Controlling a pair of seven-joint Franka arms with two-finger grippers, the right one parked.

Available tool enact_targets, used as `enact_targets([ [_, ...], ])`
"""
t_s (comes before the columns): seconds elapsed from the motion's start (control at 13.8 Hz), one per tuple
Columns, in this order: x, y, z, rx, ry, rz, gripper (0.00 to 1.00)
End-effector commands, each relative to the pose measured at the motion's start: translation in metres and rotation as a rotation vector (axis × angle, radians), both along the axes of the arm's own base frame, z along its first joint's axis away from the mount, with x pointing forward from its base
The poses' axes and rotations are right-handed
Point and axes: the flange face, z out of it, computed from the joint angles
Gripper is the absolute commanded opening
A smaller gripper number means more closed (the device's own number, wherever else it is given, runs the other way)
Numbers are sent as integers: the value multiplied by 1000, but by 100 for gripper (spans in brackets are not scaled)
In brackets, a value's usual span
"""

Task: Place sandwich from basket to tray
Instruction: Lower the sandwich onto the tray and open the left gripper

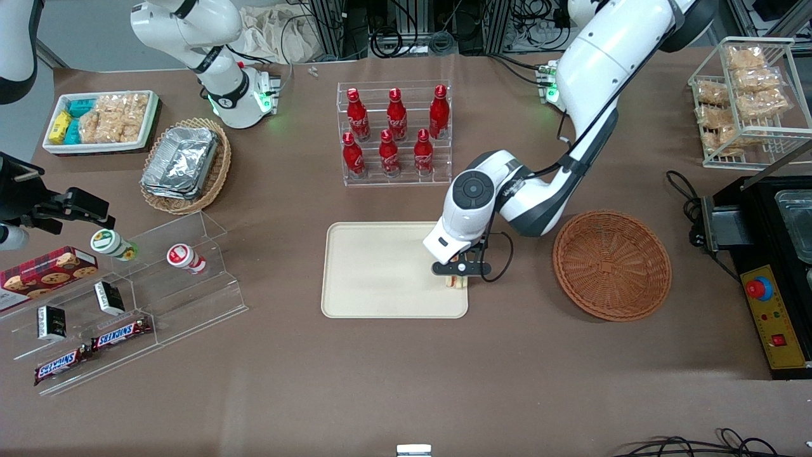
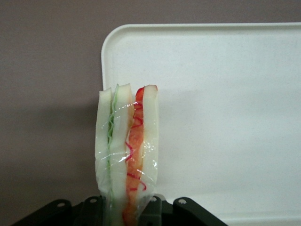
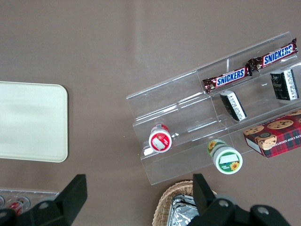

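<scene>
The sandwich (image 1: 455,282), a plastic-wrapped wedge of white bread with red, orange and green filling, hangs upright between the fingers of my left gripper (image 1: 457,273). It is low over the cream tray (image 1: 380,273), at the tray's edge nearest the basket. The wrist view shows the sandwich (image 2: 127,141) pinched at its lower end by my gripper (image 2: 126,214), over a rounded corner of the tray (image 2: 216,113). The reddish-brown wicker basket (image 1: 612,264) sits beside the tray toward the working arm's end of the table, with nothing in it.
A clear rack of red bottles (image 1: 394,133) stands farther from the camera than the tray. Toward the parked arm's end are a tan basket of foil containers (image 1: 187,164), a white snack bin (image 1: 101,120) and an acrylic snack shelf (image 1: 127,298). A black machine (image 1: 774,273) flanks the basket.
</scene>
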Motion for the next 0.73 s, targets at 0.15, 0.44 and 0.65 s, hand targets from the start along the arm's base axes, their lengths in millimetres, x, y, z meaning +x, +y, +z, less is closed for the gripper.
enact_targets([
  [0.15,6,-6,-14,3,-11,-8,0],
  [0.44,9,-13,-22,15,-32,-28,32],
  [0.65,8,-14,-26,17,-27,-36,100],
])
